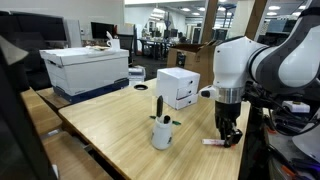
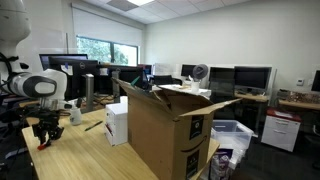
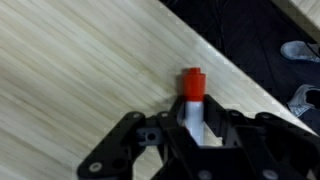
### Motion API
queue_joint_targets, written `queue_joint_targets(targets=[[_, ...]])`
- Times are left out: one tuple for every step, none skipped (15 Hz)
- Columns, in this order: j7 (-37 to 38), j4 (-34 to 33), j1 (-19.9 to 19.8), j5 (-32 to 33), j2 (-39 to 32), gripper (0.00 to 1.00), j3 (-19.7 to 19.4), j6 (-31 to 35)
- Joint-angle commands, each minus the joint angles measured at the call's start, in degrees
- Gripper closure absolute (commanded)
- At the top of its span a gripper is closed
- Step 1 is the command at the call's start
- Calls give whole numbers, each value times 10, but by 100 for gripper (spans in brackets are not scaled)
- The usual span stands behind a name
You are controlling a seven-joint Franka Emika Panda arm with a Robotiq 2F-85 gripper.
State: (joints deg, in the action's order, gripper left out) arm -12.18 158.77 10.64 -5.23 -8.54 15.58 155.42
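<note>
Office, wooden table (image 1: 110, 125). Item: marker (image 3: 192, 95), lying flat near the table edge, red cap toward 12 o'clock in wrist view. Gripper (image 1: 229, 136) fingers narrow astride it; contact cannot be told. Bottle (image 1: 162, 131) at the gripper's 9 o'clock.

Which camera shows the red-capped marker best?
The wrist view: the marker sits large at centre, lying on the table between the gripper's fingers. Exterior view 1 shows it small, white and red, by the gripper; exterior view 2 shows only a tiny reddish sliver there.

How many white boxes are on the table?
2: a large lidded box at one end of the table, a smaller box near its middle. More may hide behind them.
</note>
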Motion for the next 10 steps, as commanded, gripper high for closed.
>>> queue_joint_targets(targets=[[3,4,-1,-34,-1,91,15,13],[4,3,1,-49,0,91,22,13],[0,0,0,-61,0,91,27,13],[-1,-4,1,-74,1,91,33,12],[-1,-8,2,-84,1,91,39,10],[1,-12,4,-89,1,91,43,10],[3,-17,6,-91,0,91,46,8],[8,-22,9,-88,-2,91,48,3],[8,-25,10,-90,-2,91,51,3],[13,-30,13,-86,-5,91,52,3]])
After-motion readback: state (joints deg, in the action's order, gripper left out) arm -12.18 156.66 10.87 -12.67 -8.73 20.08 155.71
